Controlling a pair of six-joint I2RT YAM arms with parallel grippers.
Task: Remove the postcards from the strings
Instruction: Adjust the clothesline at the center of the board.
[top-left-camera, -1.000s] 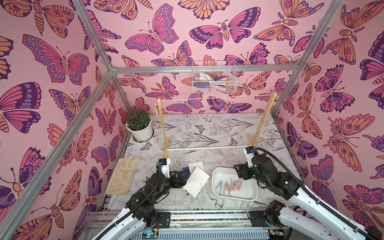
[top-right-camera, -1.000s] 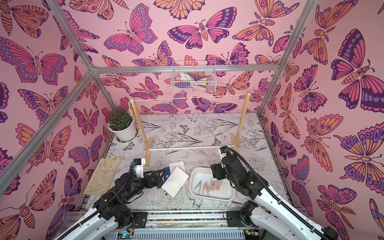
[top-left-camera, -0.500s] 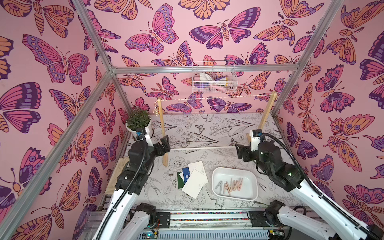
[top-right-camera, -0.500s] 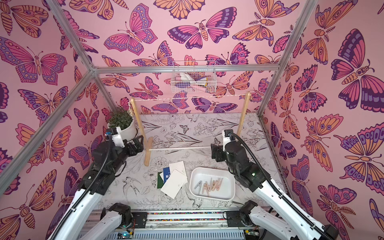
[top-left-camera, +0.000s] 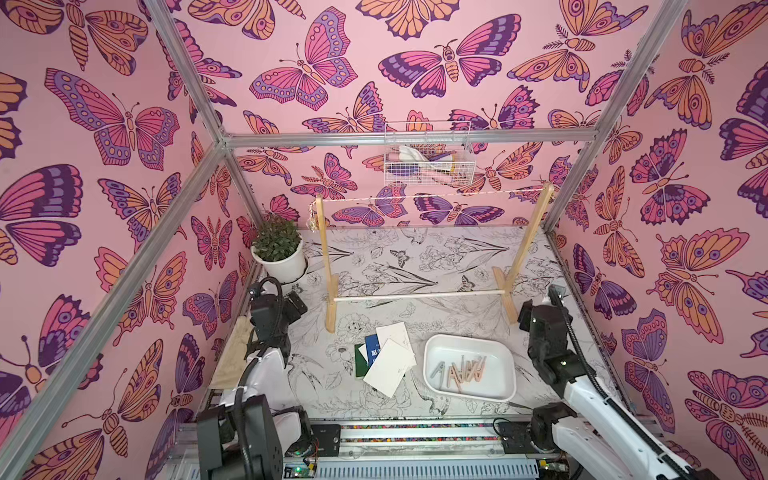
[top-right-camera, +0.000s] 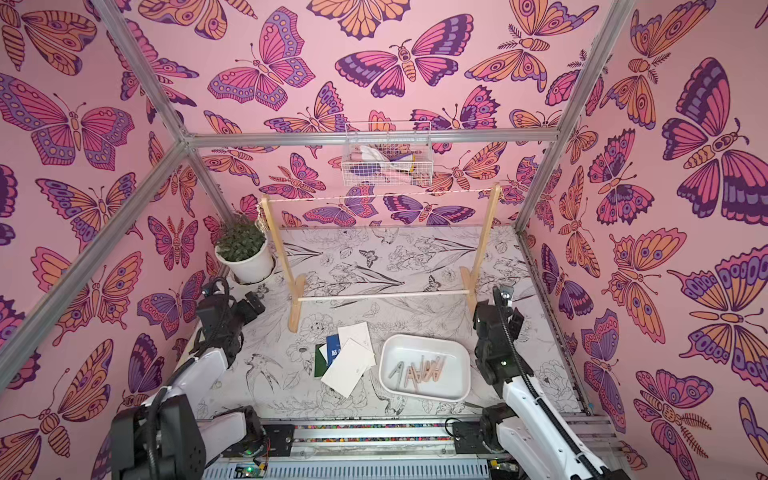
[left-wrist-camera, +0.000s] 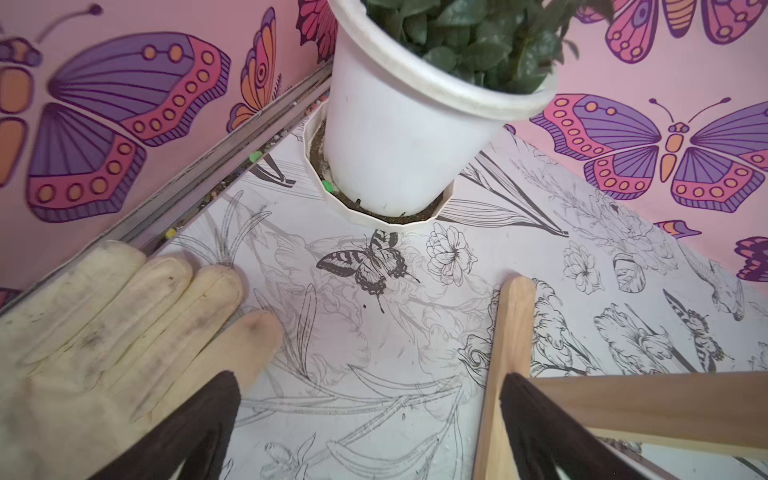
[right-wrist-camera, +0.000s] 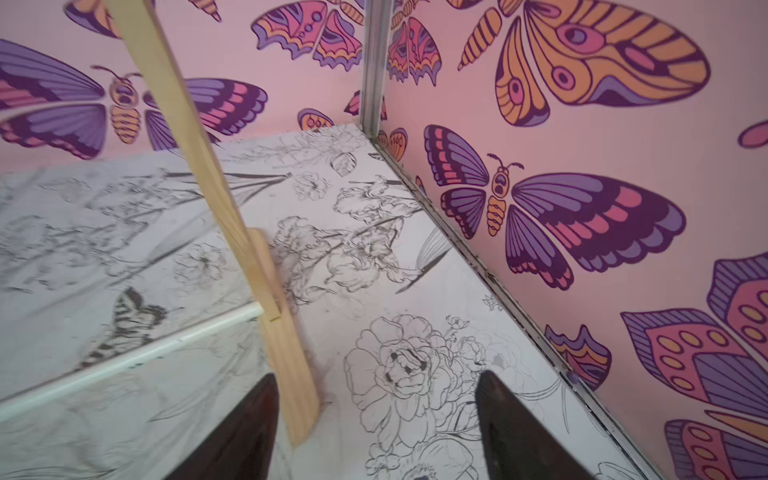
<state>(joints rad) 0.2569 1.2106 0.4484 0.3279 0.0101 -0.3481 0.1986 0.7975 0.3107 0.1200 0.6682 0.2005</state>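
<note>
The postcards (top-left-camera: 388, 355) lie in a loose pile on the table in both top views, white ones over a blue and a dark green one (top-right-camera: 347, 361). The string (top-left-camera: 428, 195) runs bare across the top of the wooden frame (top-left-camera: 528, 245). My left gripper (top-left-camera: 296, 307) hovers at the table's left side between the plant pot and the frame's left foot. It is open and empty (left-wrist-camera: 368, 376). My right gripper (top-left-camera: 544, 318) hangs by the frame's right foot, also open and empty (right-wrist-camera: 374, 376).
A white tray (top-left-camera: 436, 345) holding several clothespegs sits right of the pile. A potted plant (top-left-camera: 278, 249) stands at the back left, with a beige glove (left-wrist-camera: 104, 324) along the left edge. A wire basket (top-left-camera: 426, 162) hangs on the back wall.
Both arms pulled away from the table's middle. The left went from the card pile out to the left by the pot, and the right went from the tray to the frame's right foot.
</note>
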